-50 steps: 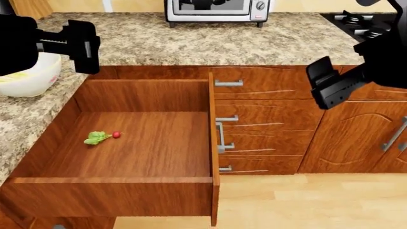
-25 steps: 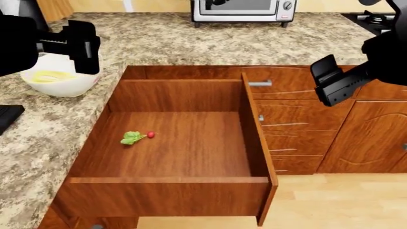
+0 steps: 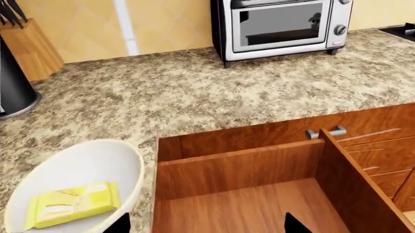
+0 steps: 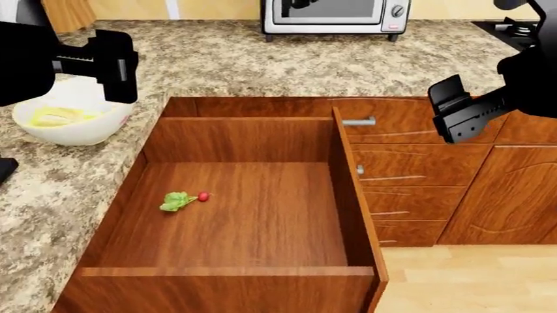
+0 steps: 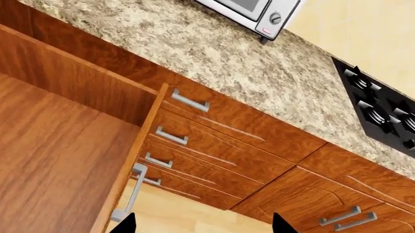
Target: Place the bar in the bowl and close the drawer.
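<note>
Where drawer (image 4: 235, 215) gapes: radish (image 4: 181, 200) inside.

drawer (image 4: 252, 215) pulled wide open, floor bare except radish (image 4: 181, 199), open space above

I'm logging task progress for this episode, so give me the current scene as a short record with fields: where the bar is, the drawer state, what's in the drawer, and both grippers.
bar: lying inside the bowl, flat on its bottom
bowl location: on the granite countertop, beside the drawer's left side
drawer: pulled fully open, not yet closed
drawer contents: a small radish on the floor
left gripper: open, empty, above the bowl
right gripper: open, empty, raised in front of the stacked drawer fronts
remaining step: close the drawer
</note>
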Controlling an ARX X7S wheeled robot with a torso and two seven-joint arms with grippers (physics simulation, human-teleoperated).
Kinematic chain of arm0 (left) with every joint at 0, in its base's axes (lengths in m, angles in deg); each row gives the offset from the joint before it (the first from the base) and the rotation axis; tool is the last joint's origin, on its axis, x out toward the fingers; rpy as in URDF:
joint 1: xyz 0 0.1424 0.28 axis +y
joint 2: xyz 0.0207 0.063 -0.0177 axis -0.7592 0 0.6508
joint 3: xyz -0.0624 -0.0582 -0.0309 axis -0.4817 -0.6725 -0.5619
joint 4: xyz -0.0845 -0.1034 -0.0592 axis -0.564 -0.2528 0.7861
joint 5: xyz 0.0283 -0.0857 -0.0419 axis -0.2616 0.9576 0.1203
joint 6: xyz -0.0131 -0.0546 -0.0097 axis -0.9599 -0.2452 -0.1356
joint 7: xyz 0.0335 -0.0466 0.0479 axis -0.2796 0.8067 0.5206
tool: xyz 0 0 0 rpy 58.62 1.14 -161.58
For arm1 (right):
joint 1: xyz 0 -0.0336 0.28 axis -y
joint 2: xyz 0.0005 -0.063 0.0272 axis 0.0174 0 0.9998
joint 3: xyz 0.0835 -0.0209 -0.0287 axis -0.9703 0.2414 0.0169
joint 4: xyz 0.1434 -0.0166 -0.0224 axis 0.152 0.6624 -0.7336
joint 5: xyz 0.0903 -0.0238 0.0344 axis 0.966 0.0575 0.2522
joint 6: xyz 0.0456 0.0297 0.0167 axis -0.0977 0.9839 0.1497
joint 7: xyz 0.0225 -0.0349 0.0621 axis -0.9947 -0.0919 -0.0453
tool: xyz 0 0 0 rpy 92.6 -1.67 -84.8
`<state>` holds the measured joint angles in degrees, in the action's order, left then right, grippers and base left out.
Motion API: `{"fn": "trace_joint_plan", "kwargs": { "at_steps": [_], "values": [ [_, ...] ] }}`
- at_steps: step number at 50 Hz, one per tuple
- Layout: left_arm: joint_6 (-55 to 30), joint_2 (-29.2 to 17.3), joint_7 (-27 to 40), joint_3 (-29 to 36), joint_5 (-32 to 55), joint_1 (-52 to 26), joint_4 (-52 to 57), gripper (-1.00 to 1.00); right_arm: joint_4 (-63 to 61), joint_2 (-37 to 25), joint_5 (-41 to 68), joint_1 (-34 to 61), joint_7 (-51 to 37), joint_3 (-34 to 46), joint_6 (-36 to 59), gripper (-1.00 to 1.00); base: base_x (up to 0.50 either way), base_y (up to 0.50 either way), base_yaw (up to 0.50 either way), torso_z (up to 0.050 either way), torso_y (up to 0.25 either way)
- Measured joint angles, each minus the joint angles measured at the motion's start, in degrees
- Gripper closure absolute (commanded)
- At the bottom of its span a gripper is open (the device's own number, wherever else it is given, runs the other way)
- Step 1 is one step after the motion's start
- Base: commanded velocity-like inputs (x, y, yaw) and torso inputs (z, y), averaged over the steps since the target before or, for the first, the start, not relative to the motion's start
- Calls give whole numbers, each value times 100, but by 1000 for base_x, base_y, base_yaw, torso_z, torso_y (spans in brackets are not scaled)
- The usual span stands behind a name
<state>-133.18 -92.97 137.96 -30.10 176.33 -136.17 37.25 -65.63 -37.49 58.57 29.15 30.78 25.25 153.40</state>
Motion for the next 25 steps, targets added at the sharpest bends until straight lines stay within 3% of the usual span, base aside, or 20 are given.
{"fn": "trace_joint_plan", "kwargs": {
  "at_steps": [21, 25],
  "values": [
    [19, -11, 32, 49, 49, -45, 42, -100, 4, 10, 82, 48, -9, 57, 63, -100, -97, -500, 0, 0, 0],
    [26, -2, 22, 59, 46, -42, 39, -100, -2, 7, 64, 41, -9, 66, 58, -100, -63, -212, 0, 0, 5]
  ]
}}
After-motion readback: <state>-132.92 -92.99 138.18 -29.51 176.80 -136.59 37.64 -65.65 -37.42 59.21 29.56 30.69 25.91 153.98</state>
